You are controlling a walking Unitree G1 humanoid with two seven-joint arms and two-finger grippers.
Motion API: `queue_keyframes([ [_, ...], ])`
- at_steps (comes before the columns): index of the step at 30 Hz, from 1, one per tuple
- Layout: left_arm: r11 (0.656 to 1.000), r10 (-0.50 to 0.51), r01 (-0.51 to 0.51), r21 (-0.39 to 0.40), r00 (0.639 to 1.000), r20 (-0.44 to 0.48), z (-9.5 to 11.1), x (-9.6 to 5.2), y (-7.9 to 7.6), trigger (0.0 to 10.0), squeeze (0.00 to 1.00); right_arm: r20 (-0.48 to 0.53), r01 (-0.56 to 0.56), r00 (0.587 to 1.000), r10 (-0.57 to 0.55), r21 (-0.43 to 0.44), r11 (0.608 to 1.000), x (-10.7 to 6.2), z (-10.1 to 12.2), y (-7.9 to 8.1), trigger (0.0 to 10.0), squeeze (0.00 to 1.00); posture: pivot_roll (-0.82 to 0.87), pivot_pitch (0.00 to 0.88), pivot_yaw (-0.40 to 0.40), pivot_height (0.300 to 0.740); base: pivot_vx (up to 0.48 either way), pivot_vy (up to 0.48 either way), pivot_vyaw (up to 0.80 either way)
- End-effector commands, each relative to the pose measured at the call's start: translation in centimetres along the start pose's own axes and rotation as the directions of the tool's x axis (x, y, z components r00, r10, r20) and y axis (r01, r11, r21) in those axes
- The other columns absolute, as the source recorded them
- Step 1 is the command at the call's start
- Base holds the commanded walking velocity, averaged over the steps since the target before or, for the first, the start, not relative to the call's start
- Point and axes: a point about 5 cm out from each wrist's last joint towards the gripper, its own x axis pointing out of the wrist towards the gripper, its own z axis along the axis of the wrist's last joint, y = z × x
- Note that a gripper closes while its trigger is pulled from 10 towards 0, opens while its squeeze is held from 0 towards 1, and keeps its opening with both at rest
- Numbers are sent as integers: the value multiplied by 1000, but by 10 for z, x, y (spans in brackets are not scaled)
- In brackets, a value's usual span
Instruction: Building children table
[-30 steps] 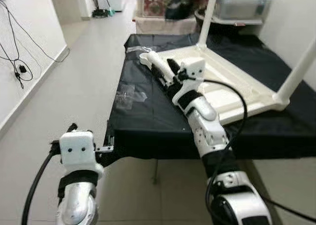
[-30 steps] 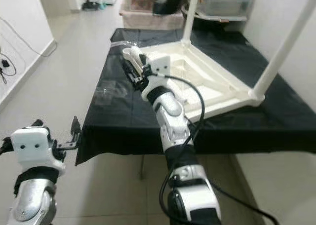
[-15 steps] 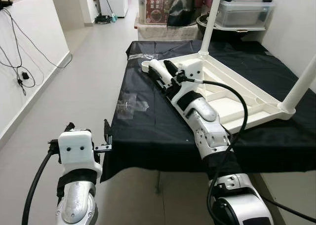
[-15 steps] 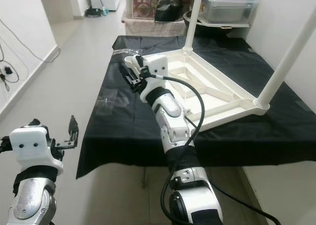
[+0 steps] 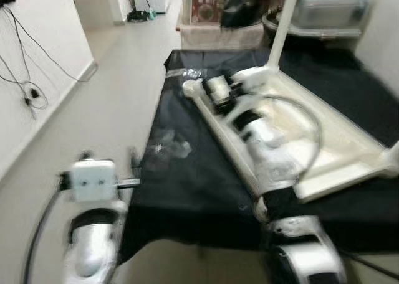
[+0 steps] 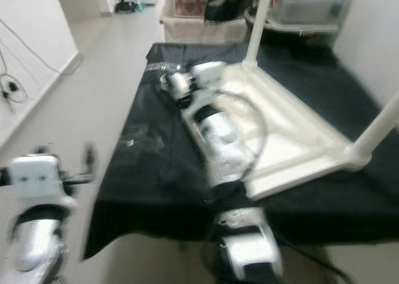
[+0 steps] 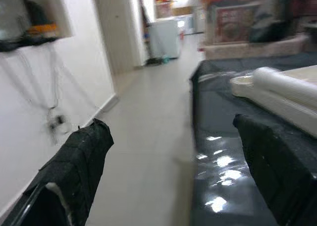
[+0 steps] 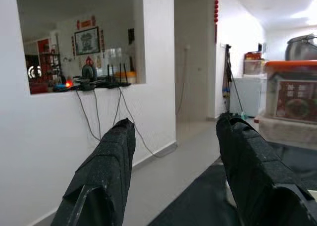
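Children table (image 5: 324, 134): white, lying upside down on the black cloth (image 5: 187, 178) that covers the work surface; underside ribs face up.
Right gripper (image 8: 173, 171): fingers spread apart with nothing between them, as the right wrist view shows; it looks past the table's end toward a white wall, a doorway and hanging cables.
Right gripper position: in the head views it sits at the far left corner of the upturned table (image 5: 215, 91); whether it touches the frame cannot be told, the pictures being blurred.
Left gripper (image 7: 173, 161): fingers spread wide, holding nothing; one finger (image 7: 74, 161) shows against the floor, the other against the cloth.
Left gripper position: held high over the grey floor (image 5: 93, 128), just off the near left corner of the cloth (image 5: 134, 172), apart from the table.
Table legs: one white leg (image 5: 282, 28) stands upright at the far corner; a second (image 6: 380, 131) rises at the near right corner.
Loose part: a white rounded piece (image 7: 287, 87) lies along the table's left edge, seen in the left wrist view.
Cloth surface: a crumpled clear plastic wrap (image 5: 169, 144) lies on the cloth left of the table.
Surroundings: storage boxes (image 5: 330, 7) and bags stand beyond the far end; cables (image 5: 28, 78) hang on the left wall.
Picture quality: both head views are blurred.
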Motion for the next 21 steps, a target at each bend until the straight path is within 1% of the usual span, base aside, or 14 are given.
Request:
queue_keyframes([
  [1,1000,-5,5,-3,1000,-18,-3,-2,-2,10000,0,-4,38,999,-38,-3,999,-5,-1,-11,10000,0,-40,68,-19,740,0,0,0],
  [7,1000,-8,8,-1,1000,-25,-4,-3,-2,10000,0,-10,37,999,-37,-27,999,0,3,-18,10000,0,-40,78,-27,740,0,0,0],
  [9,1000,-8,8,-1,1000,-25,-4,-3,-2,10000,0,-10,37,999,-37,-27,999,0,3,-18,10000,0,-40,78,-27,740,0,0,0],
  [10,1000,-14,14,-6,999,-34,-5,-4,-3,10000,0,-55,25,998,-28,-50,998,3,1,-20,10000,0,-39,86,-31,740,0,0,0],
  [11,1000,-14,14,-6,999,-34,-5,-4,-3,10000,0,-55,25,998,-28,-50,998,3,1,-20,10000,0,-39,86,-31,740,0,0,0],
  [12,999,-33,32,-17,998,-47,-6,-6,-5,10000,0,-165,-5,986,-11,-93,996,7,-8,-20,10000,0,-44,95,-31,740,0,0,0],
  [13,996,-73,70,-47,995,-65,-9,-9,-10,10000,0,-272,-23,962,-8,-113,993,11,-17,-21,10000,0,-45,102,-33,740,0,0,0],
  [14,996,-73,70,-47,995,-65,-9,-9,-10,10000,0,-272,-23,962,-8,-113,993,11,-17,-21,10000,0,-45,102,-33,740,0,0,0],
  [15,991,-113,108,-75,991,-76,-10,-11,-15,10000,0,-342,-17,939,-26,-121,992,15,-22,-22,10000,0,-45,102,-33,740,0,0,0],
  [16,991,-113,108,-75,991,-76,-10,-11,-15,10000,0,-342,-17,939,-26,-121,992,15,-22,-22,10000,0,-45,102,-33,740,0,0,0],
  [17,980,-174,165,-107,981,-84,-10,-16,-24,10000,0,-397,-2,917,-42,-109,994,21,-25,-23,10000,0,-42,125,-43,740,0,0,0],
  [18,971,-213,202,-126,973,-87,-10,-19,-30,10000,0,-421,12,906,-52,-97,995,25,-26,-22,10000,0,-41,129,-44,740,0,0,0],
  [20,971,-213,202,-126,973,-87,-10,-19,-30,10000,0,-421,12,906,-52,-97,995,25,-26,-22,10000,0,-41,129,-44,740,0,0,0],
  [21,962,-248,234,-142,964,-92,-10,-24,-35,10000,0,-423,28,904,-61,-85,996,30,-24,-21,10000,0,-40,146,-49,740,0,0,0],
])
